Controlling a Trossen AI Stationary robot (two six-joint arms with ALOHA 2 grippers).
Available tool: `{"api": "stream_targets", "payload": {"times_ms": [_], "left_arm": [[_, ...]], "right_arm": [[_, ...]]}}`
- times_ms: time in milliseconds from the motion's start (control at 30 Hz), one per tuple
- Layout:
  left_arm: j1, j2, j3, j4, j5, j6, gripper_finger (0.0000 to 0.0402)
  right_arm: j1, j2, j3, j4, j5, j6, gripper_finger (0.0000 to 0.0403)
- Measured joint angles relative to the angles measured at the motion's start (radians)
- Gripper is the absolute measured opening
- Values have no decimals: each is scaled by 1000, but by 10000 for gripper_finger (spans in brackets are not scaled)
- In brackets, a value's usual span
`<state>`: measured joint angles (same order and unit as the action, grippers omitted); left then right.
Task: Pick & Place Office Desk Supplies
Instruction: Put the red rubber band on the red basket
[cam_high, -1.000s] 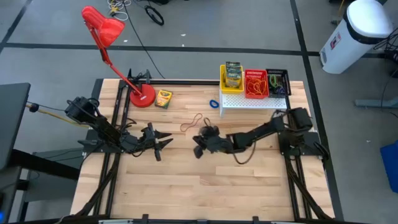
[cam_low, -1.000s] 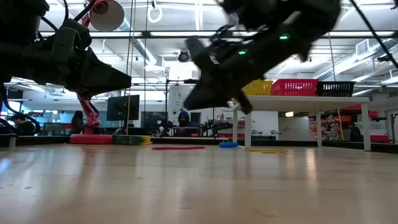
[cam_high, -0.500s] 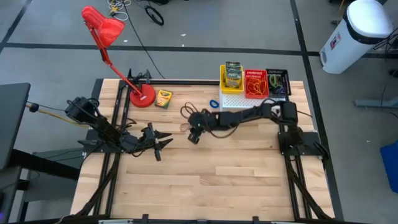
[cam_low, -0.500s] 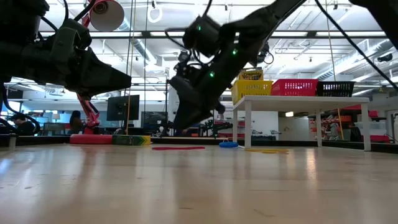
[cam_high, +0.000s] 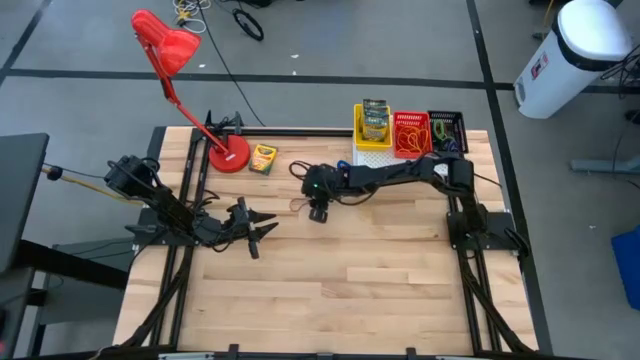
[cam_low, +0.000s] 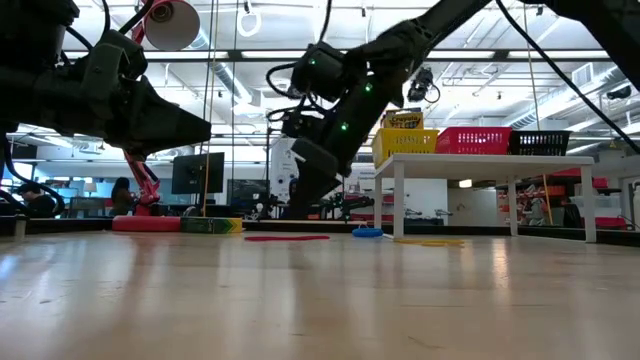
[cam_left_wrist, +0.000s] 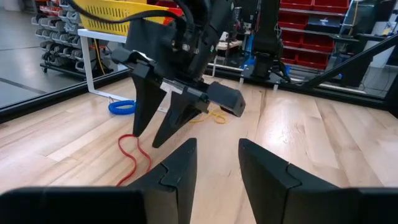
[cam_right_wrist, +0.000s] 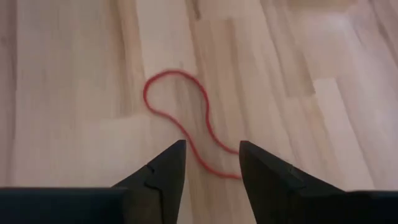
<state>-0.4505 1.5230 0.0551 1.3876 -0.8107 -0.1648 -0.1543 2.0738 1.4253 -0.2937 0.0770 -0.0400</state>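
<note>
The right gripper (cam_right_wrist: 210, 168) hangs fingers-down and parted, holding nothing — directly under it a red rubber band (cam_right_wrist: 186, 121) lies flat on the wooden table (cam_high: 350, 280), its long axis running from between the fingertips outward. The left gripper (cam_left_wrist: 216, 163), also parted and empty, waits farther off, so the right arm is nearer. The red mesh basket (cam_high: 410, 135) sits back toward the right arm's base.
</note>
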Motion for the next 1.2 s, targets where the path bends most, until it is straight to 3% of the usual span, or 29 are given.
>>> {"api": "stream_targets", "payload": {"times_ms": [300, 733, 1200], "left_arm": [[0, 0, 2, 0, 0, 0, 125], [0, 1, 24, -7, 31, -1, 125], [-1, 1, 26, -8, 34, -1, 125]], "right_arm": [[-7, 63, 141, -161, -2, -84, 160], [-18, 158, 148, -78, -1, -96, 157], [-4, 161, 148, -88, -46, -96, 11]]}}
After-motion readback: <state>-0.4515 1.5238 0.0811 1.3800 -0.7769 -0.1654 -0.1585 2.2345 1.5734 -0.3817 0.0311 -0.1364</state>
